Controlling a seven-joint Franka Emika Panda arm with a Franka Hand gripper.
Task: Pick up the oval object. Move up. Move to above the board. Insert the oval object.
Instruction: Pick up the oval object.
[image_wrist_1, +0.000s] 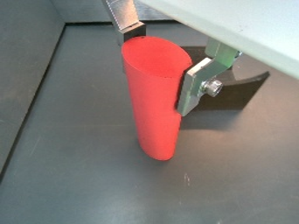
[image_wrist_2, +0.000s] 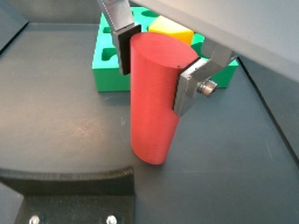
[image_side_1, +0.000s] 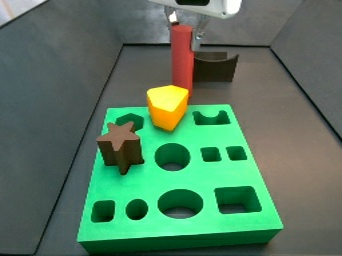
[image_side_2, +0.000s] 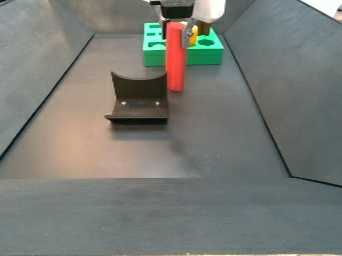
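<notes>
Wrist views, both: the gripper (image_wrist_1: 162, 59) straddles the upper end of the oval object (image_wrist_1: 155, 101), a tall plain red peg with a rounded top face. One silver finger (image_wrist_1: 124, 19) lies against the far side of the peg's rim and the opposite finger (image_wrist_1: 195, 80) lies against its near side, so the fingers are clamped on the oval object. The peg stands upright with its lower end at the dark floor; whether it rests there or is just clear of it cannot be told. Behind the peg, in a wrist view, sits the fixture (image_wrist_1: 233, 92), a dark bracket. In a wrist view the board (image_wrist_2: 107, 68), a bright green slab, lies beyond the peg, with a yellow-orange block (image_wrist_2: 173, 33) standing on it, and the gripper (image_wrist_2: 155, 54) again encloses the peg's (image_wrist_2: 152, 101) top.

Side views, both: the gripper (image_side_1: 186, 38) descends from above onto the oval object (image_side_1: 179, 55), which stands off the board (image_side_1: 134, 190), just beyond its far edge and beside the fixture (image_side_1: 214, 67). On the board a yellow-orange block (image_side_1: 166, 107) stands near the far edge, and a dark brown star block (image_side_1: 120, 144) stands at one side; several round, square and notched holes are unfilled. In a side view the gripper (image_side_2: 175, 24) holds the peg (image_side_2: 175, 58) between the fixture (image_side_2: 138, 98) and the board (image_side_2: 158, 45), close to the board's edge.
</notes>
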